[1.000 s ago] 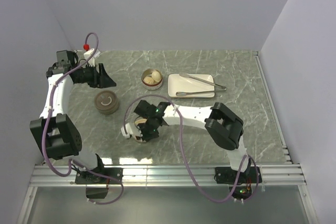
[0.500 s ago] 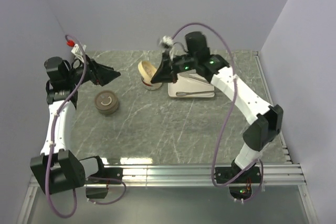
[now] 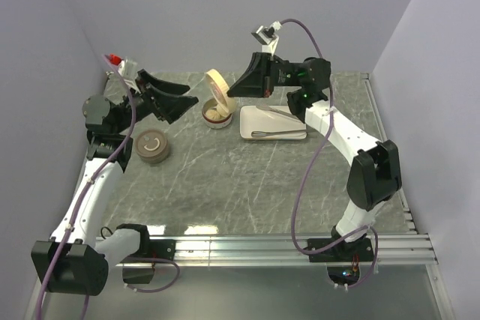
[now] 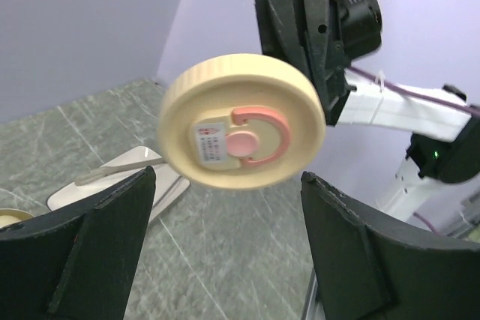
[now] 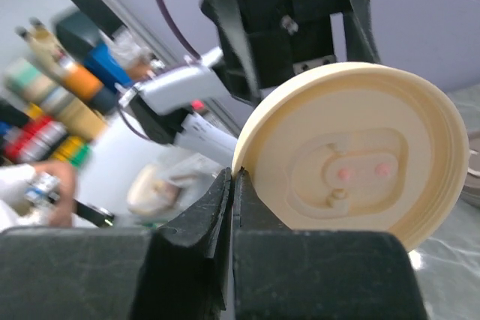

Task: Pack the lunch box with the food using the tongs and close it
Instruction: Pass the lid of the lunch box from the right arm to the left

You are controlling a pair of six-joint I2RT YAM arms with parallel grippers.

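My right gripper (image 3: pixel 233 94) (image 5: pixel 233 185) is shut on the rim of the cream round lunch box lid (image 3: pixel 219 85) (image 5: pixel 360 148) and holds it on edge in the air, high above the open round lunch box (image 3: pixel 217 114). Pale food (image 3: pixel 217 115) lies inside the box. My left gripper (image 3: pixel 189 103) (image 4: pixel 227 185) is open and points at the lid (image 4: pixel 244 131), a little short of it, with nothing between its fingers. The silver tongs (image 3: pixel 289 117) (image 4: pixel 112 172) lie on the white plate (image 3: pixel 253 131).
A brown round container (image 3: pixel 152 146) stands left of the lunch box, under the left arm. The plate (image 4: pixel 146 196) sits right beside the box on its right. Walls close off the back and both sides of the marble table (image 3: pixel 247 177).
The right arm lifted the lid from the table's near middle, carried it to the back and raised it above the box. The left gripper swung right toward the lid and opened wider.
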